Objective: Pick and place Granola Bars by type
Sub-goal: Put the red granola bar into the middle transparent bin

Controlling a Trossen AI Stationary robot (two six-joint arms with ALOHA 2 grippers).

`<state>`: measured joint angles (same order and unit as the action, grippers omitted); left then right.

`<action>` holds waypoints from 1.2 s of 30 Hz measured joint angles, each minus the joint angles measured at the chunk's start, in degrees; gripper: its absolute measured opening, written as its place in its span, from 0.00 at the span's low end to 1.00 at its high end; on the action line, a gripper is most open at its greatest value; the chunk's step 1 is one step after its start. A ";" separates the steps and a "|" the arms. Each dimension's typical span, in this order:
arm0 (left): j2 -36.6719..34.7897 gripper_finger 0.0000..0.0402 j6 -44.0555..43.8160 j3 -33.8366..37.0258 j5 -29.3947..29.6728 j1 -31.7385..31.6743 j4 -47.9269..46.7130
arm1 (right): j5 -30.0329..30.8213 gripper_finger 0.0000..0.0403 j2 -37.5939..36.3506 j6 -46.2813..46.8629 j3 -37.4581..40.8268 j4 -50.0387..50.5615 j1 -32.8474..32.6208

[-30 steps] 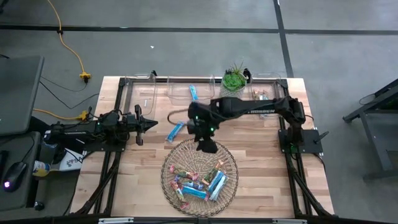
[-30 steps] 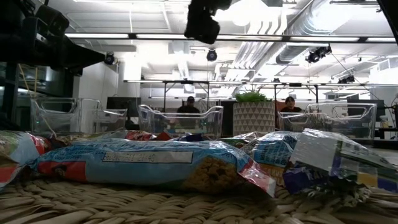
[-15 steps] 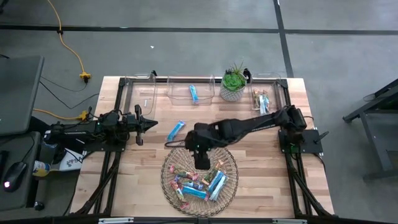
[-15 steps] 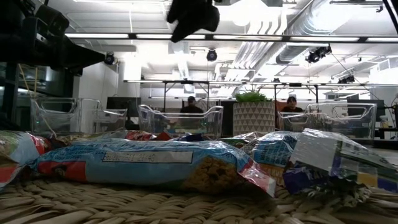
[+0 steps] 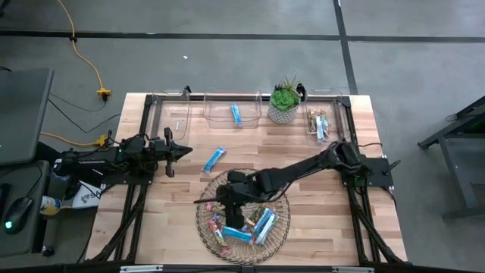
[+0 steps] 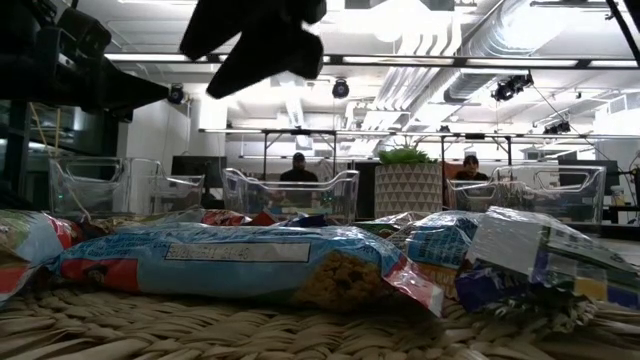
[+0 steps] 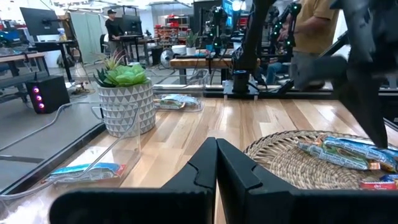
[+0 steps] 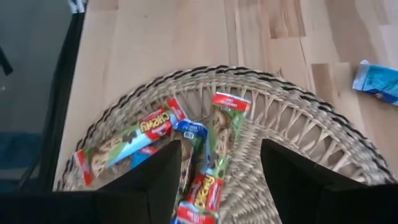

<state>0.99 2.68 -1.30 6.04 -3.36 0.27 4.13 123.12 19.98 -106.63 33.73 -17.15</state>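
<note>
Right arm swung down over the basket for another pick

Within a second the right gripper (image 5: 233, 216) had travelled from the basket's back edge to above the basket (image 5: 282, 199), fingers spread and empty, suggesting a fresh grasp was next. The Granola Bars (image 5: 254, 225) lay heaped just at its 4 o'clock in the high view; one blue bar (image 5: 215, 158) sat loose at 12 o'clock. The left gripper (image 5: 184, 151) waited closed at the table's 9 o'clock.

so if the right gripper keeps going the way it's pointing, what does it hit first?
Probably the granola bars piled in the woven basket. The right gripper hangs open above them, a red-ended bar between its fingers in the wrist view. Height above the pile is unclear.
</note>
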 joint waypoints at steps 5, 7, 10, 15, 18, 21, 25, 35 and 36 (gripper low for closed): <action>-0.02 0.01 0.02 -0.01 -0.02 0.01 0.00 | 2.15 0.51 3.01 0.82 -0.01 -2.37 -0.66; -0.02 0.01 0.02 0.00 -0.02 0.00 0.00 | 2.55 0.51 4.13 1.00 -0.02 -2.94 -0.94; -0.02 0.01 0.02 0.00 -0.02 0.01 0.00 | 2.54 0.51 5.74 2.52 -0.01 -2.85 -1.11; -0.02 0.01 0.02 0.00 -0.02 0.02 0.00 | 3.50 0.51 6.91 3.69 -0.05 -3.88 -1.04; 0.00 0.01 0.00 -0.02 0.00 0.02 0.00 | 3.96 0.51 7.41 4.03 0.00 -3.56 -1.00; -0.01 0.01 0.02 0.00 -0.02 0.01 0.00 | 4.13 0.51 8.01 4.06 -0.01 -3.98 -1.03; -0.02 0.01 0.02 0.00 -0.02 0.02 0.00 | 4.36 0.51 9.50 4.25 -0.02 -4.80 -1.03; 0.00 0.01 0.02 -0.02 -0.04 0.00 0.00 | 4.61 0.51 11.95 4.64 -0.02 -5.22 -0.85; 0.00 0.01 0.00 -0.02 -0.02 0.00 0.00 | 4.58 0.51 12.20 4.62 0.02 -4.99 -0.85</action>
<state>0.99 2.68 -1.32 6.02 -3.36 0.27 8.71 135.32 24.60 -106.61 28.73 -18.00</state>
